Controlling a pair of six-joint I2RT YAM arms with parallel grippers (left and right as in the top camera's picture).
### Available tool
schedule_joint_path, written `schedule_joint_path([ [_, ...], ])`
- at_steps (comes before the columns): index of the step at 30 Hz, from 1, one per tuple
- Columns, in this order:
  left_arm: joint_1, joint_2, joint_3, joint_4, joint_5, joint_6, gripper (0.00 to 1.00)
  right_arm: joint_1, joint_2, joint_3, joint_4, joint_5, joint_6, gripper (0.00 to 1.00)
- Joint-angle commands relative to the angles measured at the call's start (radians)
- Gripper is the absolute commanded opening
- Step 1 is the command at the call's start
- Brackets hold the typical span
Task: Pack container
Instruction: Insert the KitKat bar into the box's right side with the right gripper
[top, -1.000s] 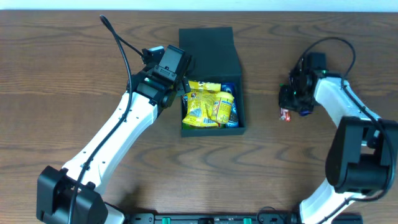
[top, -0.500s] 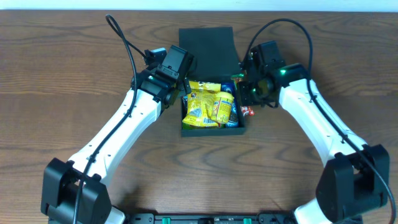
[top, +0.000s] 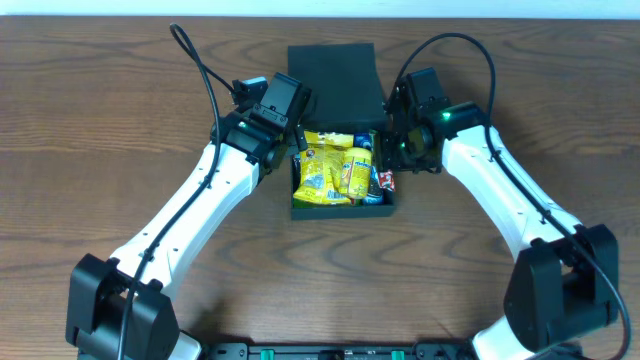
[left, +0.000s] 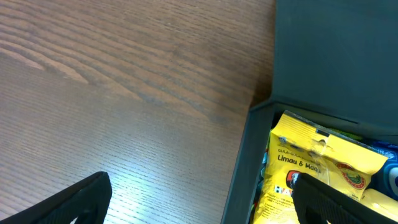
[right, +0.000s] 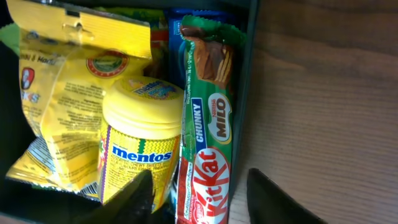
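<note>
Overhead view: the dark teal container sits in the middle of the wooden tabletop. Its flap lid is folded open on the far side, and the box is crowded with snacks. The left end effector hangs at the container's left wall. In the left wrist view its fingers are spread wide with nothing between them, over the tabletop and the box edge. A yellow packet shows just inside that wall.

The right end effector is over the container's right side. Its jaws are parted, and a KitKat Chunky Milo bar lies between them, lengthwise along the inside of the right wall. A narrow gap shows on each side of the bar, so neither finger appears to touch it. A yellow mentos tub lies just beside the bar.
</note>
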Motion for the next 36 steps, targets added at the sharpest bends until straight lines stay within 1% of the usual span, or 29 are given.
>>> schedule_joint_path([
  [1, 0.003, 0.007, -0.004, -0.002, 0.003, -0.004, 0.94, 0.012, 0.006, -0.008, 0.002, 0.002, 0.005, 0.34],
  [2, 0.003, 0.007, -0.004, -0.002, 0.003, -0.004, 0.95, 0.013, 0.006, -0.008, 0.003, 0.001, 0.005, 0.27],
  [3, 0.003, 0.007, -0.004, -0.002, 0.003, -0.004, 0.95, 0.014, 0.006, -0.008, 0.003, -0.004, 0.005, 0.17],
  [5, 0.003, 0.007, -0.004, -0.003, 0.003, -0.004, 0.95, 0.025, 0.006, -0.008, -0.002, -0.028, 0.002, 0.06],
  [6, 0.003, 0.007, -0.004, -0.003, 0.003, -0.004, 0.95, 0.034, 0.006, -0.008, -0.002, -0.037, -0.003, 0.02],
  [8, 0.003, 0.007, -0.004, -0.002, 0.003, -0.004, 0.95, 0.053, 0.007, -0.008, 0.002, -0.023, -0.006, 0.02],
  [12, 0.003, 0.007, -0.004, -0.006, 0.003, -0.004, 0.95, 0.073, 0.015, -0.008, 0.024, 0.075, 0.006, 0.01],
  [20, 0.003, 0.007, -0.004, -0.013, 0.003, -0.003, 0.95, 0.070, 0.002, -0.008, 0.085, 0.085, -0.021, 0.01],
  [25, 0.003, 0.007, -0.004, -0.013, 0.003, -0.004, 0.95, 0.053, 0.002, -0.009, 0.105, 0.179, -0.021, 0.01],
  [27, 0.003, 0.007, -0.004, -0.013, 0.003, -0.004, 0.95, 0.051, 0.005, -0.013, 0.105, 0.179, -0.021, 0.02],
  [36, 0.003, 0.007, -0.004, -0.013, 0.003, -0.003, 0.95, 0.051, 0.109, -0.058, 0.124, 0.177, -0.013, 0.01],
])
